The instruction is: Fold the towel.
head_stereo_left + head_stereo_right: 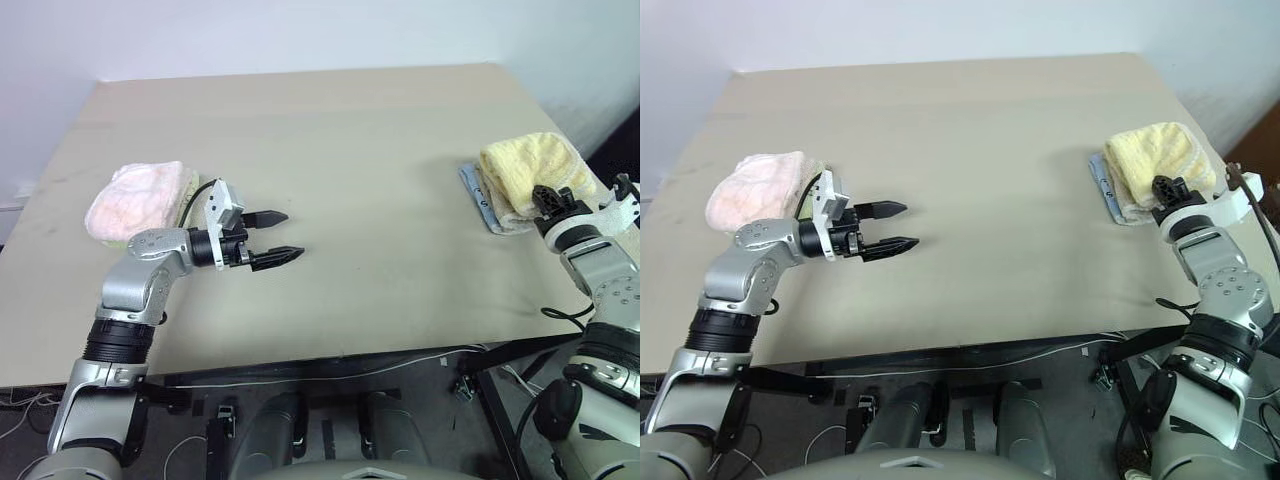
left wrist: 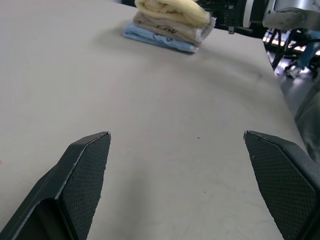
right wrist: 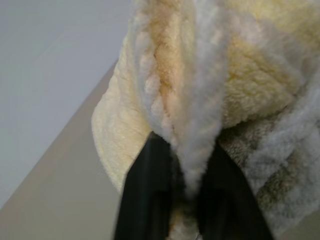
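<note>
The pale yellow towel lies folded on top of a small stack near the table's right edge. My right gripper is at the towel's near edge. In the right wrist view its two black fingers are shut on a thick fold of the towel, the lighter hem running down between them. My left gripper hovers open over bare table at the left and points right toward the stack, with nothing between its fingers.
Under the yellow towel lie a beige-brown towel and a light blue cloth. A pink towel sits bunched at the table's left, just behind my left arm. The tan table stretches wide between the two piles.
</note>
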Action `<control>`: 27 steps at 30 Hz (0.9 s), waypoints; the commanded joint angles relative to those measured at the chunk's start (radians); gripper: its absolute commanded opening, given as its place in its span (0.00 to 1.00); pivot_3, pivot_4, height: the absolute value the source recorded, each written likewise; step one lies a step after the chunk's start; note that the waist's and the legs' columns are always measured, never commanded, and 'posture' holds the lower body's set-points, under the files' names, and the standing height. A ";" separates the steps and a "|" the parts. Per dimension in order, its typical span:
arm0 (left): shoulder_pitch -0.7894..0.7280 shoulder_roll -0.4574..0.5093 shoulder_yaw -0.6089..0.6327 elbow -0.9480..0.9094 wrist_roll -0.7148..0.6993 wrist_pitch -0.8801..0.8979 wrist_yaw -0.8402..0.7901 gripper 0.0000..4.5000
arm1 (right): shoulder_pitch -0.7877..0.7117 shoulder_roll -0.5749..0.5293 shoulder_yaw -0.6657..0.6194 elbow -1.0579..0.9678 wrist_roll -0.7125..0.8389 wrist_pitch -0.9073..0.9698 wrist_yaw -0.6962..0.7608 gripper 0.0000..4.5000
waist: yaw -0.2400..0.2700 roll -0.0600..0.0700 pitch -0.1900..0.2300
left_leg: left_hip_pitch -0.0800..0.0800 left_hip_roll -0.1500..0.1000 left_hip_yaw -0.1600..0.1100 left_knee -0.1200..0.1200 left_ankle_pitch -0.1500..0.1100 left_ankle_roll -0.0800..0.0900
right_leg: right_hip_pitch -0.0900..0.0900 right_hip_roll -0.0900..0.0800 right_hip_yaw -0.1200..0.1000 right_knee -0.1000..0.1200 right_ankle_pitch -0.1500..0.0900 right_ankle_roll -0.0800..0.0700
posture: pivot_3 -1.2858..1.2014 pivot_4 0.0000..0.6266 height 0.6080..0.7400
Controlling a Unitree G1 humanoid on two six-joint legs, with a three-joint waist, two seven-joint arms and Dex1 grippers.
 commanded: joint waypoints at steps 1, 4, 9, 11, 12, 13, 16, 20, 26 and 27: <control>-0.016 0.017 0.037 -0.050 -0.041 0.028 -0.004 1.00 | -0.019 -0.001 -0.048 -0.046 0.038 0.019 -0.019 0.38 | 0.000 0.000 0.000 | 0.000 0.000 0.000 0.000 0.000 0.000 | 0.000 0.000 0.000 0.000 0.000 0.000 | 0.52 0.24 1.00; -0.017 0.023 0.035 -0.049 -0.032 0.026 0.003 1.00 | -0.024 -0.010 -0.075 -0.037 0.050 0.023 -0.031 0.64 | 0.002 0.000 0.000 | 0.000 0.000 0.000 0.000 0.000 0.000 | 0.000 0.000 0.000 0.000 0.000 0.000 | 0.52 0.24 1.00; -0.013 0.023 0.033 -0.055 -0.037 0.031 0.008 1.00 | -0.007 -0.040 -0.116 -0.075 0.089 0.069 -0.037 0.98 | 0.002 0.000 0.000 | 0.000 0.000 0.000 0.000 0.000 0.000 | 0.000 0.000 0.000 0.000 0.000 0.000 | 0.52 0.24 1.00; -0.016 0.022 0.032 -0.054 -0.038 0.033 0.008 1.00 | 0.013 -0.046 -0.146 -0.101 0.120 0.094 -0.049 0.99 | 0.002 0.000 0.000 | 0.000 0.000 0.000 0.000 0.000 0.000 | 0.000 0.000 0.000 0.000 0.000 0.000 | 0.52 0.24 1.00; -0.017 0.023 0.032 -0.052 -0.038 0.032 0.007 1.00 | 0.019 -0.043 -0.161 -0.112 0.133 0.097 -0.059 0.99 | 0.003 0.000 0.000 | 0.000 0.000 0.000 0.000 0.000 0.000 | 0.000 0.000 0.000 0.000 0.000 0.000 | 0.52 0.24 1.00; -0.024 0.023 0.032 -0.049 -0.039 0.034 0.007 1.00 | 0.036 -0.046 -0.182 -0.135 0.155 0.107 -0.065 0.99 | 0.003 0.000 0.000 | 0.000 0.000 0.000 0.000 0.000 0.000 | 0.000 0.000 0.000 0.000 0.000 0.000 | 0.52 0.24 1.00; -0.041 0.023 0.034 -0.038 -0.042 0.037 0.004 1.00 | 0.079 -0.059 -0.221 -0.191 0.209 0.140 -0.080 0.99 | 0.004 0.000 0.000 | 0.000 0.000 0.000 0.000 0.000 0.000 | 0.000 0.000 0.000 0.000 0.000 0.000 | 0.52 0.24 1.00; -0.055 0.027 0.041 -0.028 -0.039 0.025 0.000 1.00 | 0.235 -0.097 -0.251 -0.339 0.314 0.252 -0.040 0.99 | 0.006 0.001 0.000 | 0.000 0.000 0.000 0.000 0.000 0.000 | 0.001 0.000 0.000 0.000 0.000 0.000 | 0.52 0.24 1.00; -0.040 0.048 0.096 -0.064 -0.076 0.054 0.014 1.00 | 0.492 -0.163 0.021 -0.722 0.181 0.254 0.248 0.99 | -0.010 0.002 -0.001 | 0.001 0.000 0.001 0.000 0.000 0.000 | 0.000 0.000 0.001 0.000 -0.002 -0.001 | 0.52 0.24 1.00; -0.027 0.059 0.103 -0.084 -0.091 0.076 0.013 1.00 | 0.511 -0.178 0.071 -0.762 0.158 0.239 0.313 0.99 | -0.010 0.003 -0.001 | 0.001 0.001 0.001 0.001 0.000 0.000 | 0.001 0.000 0.001 0.001 -0.002 -0.002 | 0.52 0.24 1.00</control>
